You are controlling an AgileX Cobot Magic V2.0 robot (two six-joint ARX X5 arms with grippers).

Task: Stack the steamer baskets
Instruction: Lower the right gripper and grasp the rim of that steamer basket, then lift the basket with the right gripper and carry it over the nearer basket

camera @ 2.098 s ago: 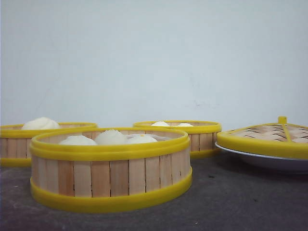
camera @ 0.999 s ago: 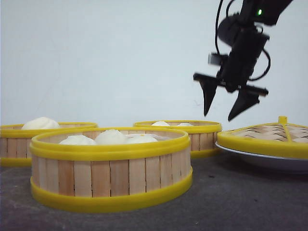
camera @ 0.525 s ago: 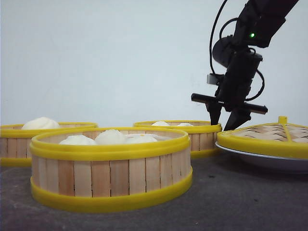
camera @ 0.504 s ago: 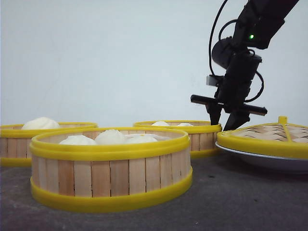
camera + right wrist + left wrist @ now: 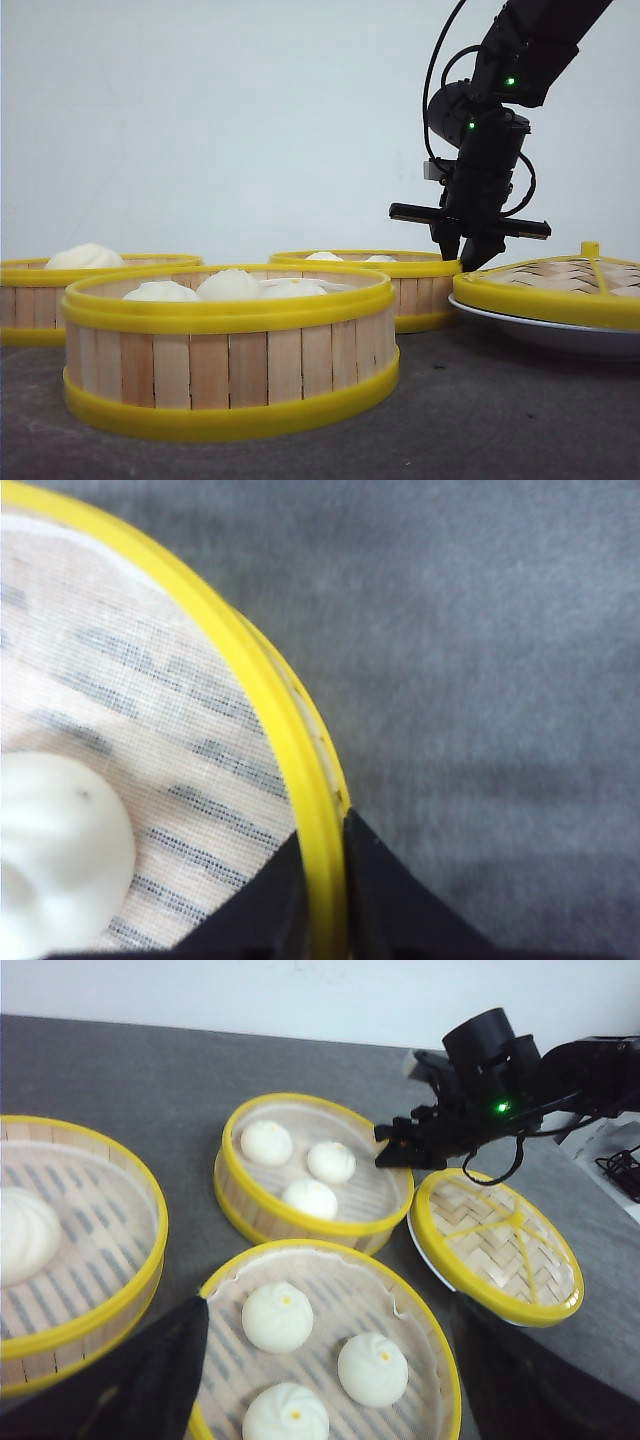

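**Clerk:** Item: far steamer basket (image 5: 365, 288), three buns inside, directly under the right gripper (image 5: 458, 262).

**Checker:** Grip state?

**Clerk:** Fingers (image 5: 385, 905) pinched on its yellow rim (image 5: 290, 750), one inside the wall, one outside. Left gripper (image 5: 320, 1380) spread wide, empty, above the nearest basket (image 5: 325, 1345).

**Checker:** Handling?

**Clerk:** Likely light and stiff; plastic rim probably slick. Rim is the only hold. Keep level, or the buns roll.

**Checker:** Third basket (image 5: 70, 1250)?

**Clerk:** Well off to the side.
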